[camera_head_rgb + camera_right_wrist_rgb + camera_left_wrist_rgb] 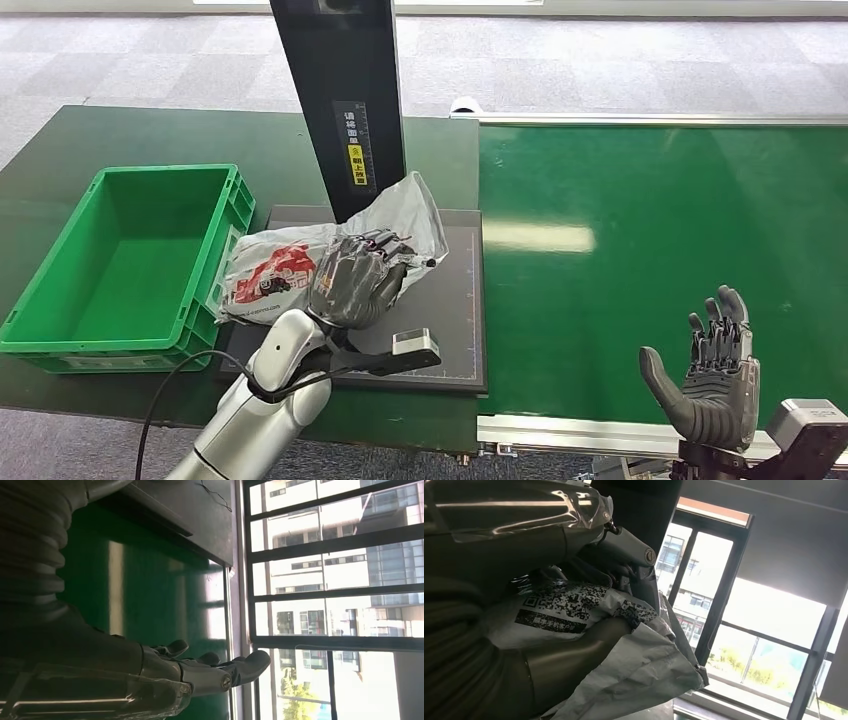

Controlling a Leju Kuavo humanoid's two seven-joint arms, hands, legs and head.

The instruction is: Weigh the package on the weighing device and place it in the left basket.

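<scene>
A grey plastic mailer package (300, 255) with a red-and-white label lies across the left part of the dark weighing platform (455, 320), its left end hanging over toward the green basket (60, 300). My left hand (355, 275) grips the package's middle from above; the left wrist view shows the crumpled package (624, 655) with printed codes clamped between thumb and fingers. My right hand (712, 375) hovers upright over the green belt (650, 200) near its front edge, fingers spread and nothing in it; the right hand (200, 667) shows the same in the right wrist view.
A black post (340, 100) with a yellow label rises from the back of the weighing platform, right behind the package. The green basket is empty and sits on the dark green table (150, 135). A metal rail (600, 430) borders the belt's front.
</scene>
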